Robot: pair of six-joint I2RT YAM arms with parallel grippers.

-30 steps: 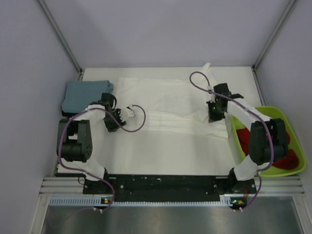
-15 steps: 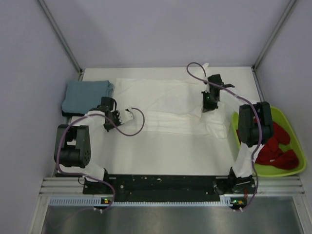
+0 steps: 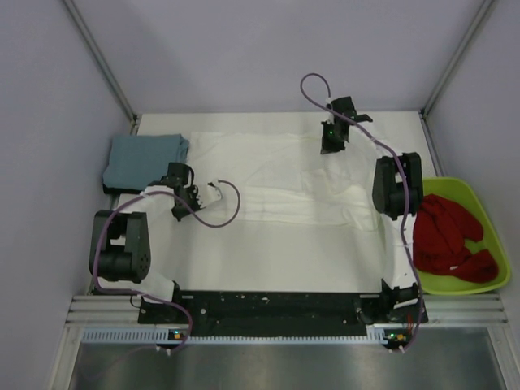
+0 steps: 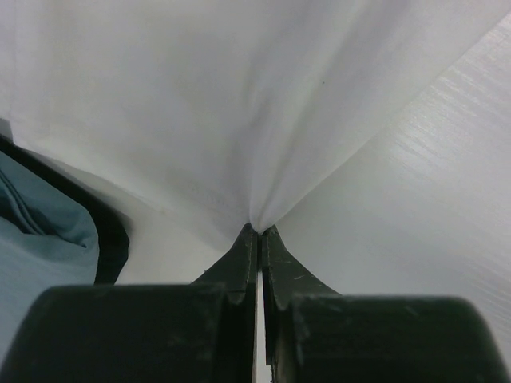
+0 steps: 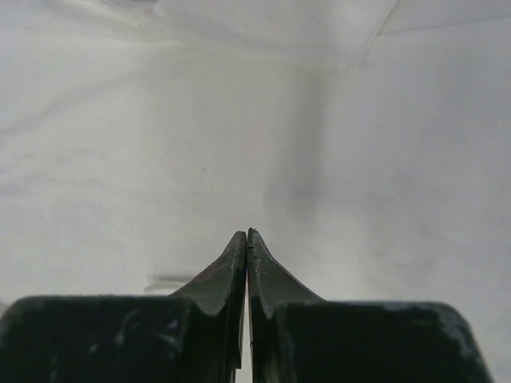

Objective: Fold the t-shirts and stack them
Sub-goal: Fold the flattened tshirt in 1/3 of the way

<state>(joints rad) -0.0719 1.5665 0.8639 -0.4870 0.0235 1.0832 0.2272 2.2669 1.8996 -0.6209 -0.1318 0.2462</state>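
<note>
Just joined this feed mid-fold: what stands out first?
A large white t-shirt spreads across the middle of the table, and the left gripper pinches its left edge, cloth puckering at the shut fingers. The right gripper, also shut, reaches over the shirt's far right part. A folded blue-grey shirt lies at far left; a lime-green bin holding red cloth sits at right.

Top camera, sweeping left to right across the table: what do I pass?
Blue-grey shirt → left claw, pinching the white shirt → white shirt → right claw, over that shirt → lime-green bin holding a red cloth.
</note>
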